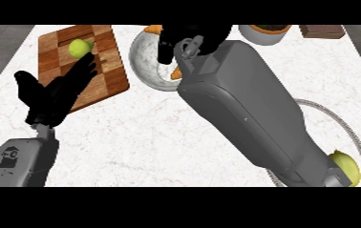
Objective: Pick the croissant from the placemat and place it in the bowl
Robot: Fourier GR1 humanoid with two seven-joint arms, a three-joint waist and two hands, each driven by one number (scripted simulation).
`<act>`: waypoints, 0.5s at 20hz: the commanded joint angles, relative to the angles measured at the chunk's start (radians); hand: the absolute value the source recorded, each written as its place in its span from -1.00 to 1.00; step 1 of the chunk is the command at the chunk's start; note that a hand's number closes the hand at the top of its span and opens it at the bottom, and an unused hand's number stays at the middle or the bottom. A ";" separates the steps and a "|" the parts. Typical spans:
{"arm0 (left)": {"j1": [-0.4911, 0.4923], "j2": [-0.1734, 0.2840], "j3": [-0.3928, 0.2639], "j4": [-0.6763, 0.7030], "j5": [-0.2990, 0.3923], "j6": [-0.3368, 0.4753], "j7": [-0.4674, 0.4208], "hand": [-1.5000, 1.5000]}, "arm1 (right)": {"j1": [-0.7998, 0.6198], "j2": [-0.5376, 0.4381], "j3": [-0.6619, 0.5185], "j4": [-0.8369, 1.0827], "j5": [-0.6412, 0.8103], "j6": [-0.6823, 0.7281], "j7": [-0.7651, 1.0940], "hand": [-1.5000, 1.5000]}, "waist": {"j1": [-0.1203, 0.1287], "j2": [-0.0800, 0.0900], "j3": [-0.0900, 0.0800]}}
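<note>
Over the one bowl at the surface's far side, the right hand curls down, its grasp hidden; orange croissant bits peek beside it. Left hand hovers open. Two green fruits show.

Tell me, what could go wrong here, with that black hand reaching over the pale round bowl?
The right hand hangs over the pale speckled bowl, hiding most of it; an orange-brown croissant peeks out near the rim, so it might land on the edge and tip out. The broad grey right forearm crosses the counter and could brush the yellow-green fruit when pulling back. The open left hand hovers at the edge of the wooden checkered board, close to the green ball.
</note>
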 commanded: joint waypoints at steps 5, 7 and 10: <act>-0.027 0.016 0.023 0.016 0.016 -0.024 -0.005 0.00 | -0.133 0.008 -0.106 0.412 0.009 -0.288 -0.040 1.00 | 0.008 0.011 0.000; -0.002 -0.030 -0.013 0.009 -0.018 0.018 -0.003 0.00 | -0.100 0.008 -0.116 0.488 -0.007 -0.368 -0.130 1.00 | -0.001 0.008 0.001; -0.018 -0.001 0.009 0.040 -0.006 -0.014 -0.023 0.00 | -0.067 0.009 -0.169 0.597 -0.045 -0.464 -0.253 1.00 | 0.009 0.017 0.001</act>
